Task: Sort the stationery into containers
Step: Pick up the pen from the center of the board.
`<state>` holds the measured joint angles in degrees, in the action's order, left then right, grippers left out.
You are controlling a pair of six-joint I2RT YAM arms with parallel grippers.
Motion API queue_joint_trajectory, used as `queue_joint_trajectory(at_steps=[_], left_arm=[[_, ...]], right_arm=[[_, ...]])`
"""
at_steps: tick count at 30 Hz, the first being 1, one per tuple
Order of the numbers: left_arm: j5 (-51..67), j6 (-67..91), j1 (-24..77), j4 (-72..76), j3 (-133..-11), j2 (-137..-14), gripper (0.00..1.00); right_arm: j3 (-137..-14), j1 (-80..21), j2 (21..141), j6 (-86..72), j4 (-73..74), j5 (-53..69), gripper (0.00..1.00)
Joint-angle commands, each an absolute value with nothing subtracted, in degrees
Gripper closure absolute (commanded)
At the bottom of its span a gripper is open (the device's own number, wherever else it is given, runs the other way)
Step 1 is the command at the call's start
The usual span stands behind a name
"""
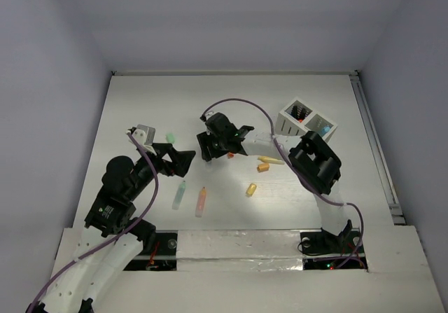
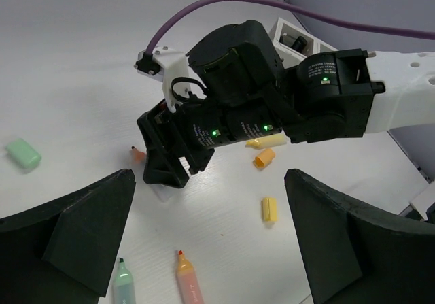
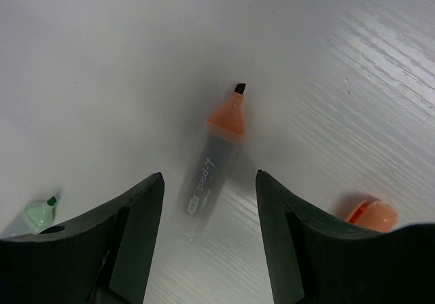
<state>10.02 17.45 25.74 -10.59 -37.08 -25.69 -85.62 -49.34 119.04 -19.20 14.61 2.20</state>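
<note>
Right fingers (image 3: 136, 229) spread apart, we note, straddling the uncapped orange highlighter (image 3: 216, 156), which lies flat on the table (image 3: 102, 59) and touches neither. Left fingers (image 2: 75, 229) likewise spread, holding nothing.

We face a white table (image 1: 140, 103) boxed by pale walls (image 1: 231, 19).
Well right of the right gripper (image 1: 209, 152), a metal rail (image 1: 374, 145) edges it under even light.
</note>
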Motion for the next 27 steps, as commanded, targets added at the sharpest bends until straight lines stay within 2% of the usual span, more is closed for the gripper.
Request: queue_joint_trajectory(at_steps=[1, 11, 27], left_arm=[[9.76, 17.58, 25.31, -8.96, -37.44, -25.40, 0.10], [9.67, 17.67, 25.31, -9.05, -37.53, -25.31, 0.12], [9.32, 17.67, 25.31, -9.14, -37.62, -25.14, 0.13]], right_arm=[[-89.91, -50.54, 120.32, -18.28, 15.73, 0.88, 0.37], [-91.93, -52.29, 122.87, -17.58, 18.90, -5.62, 0.38], [-93.43, -52.29, 124.10, -17.23, 19.69, -7.38, 0.40]])
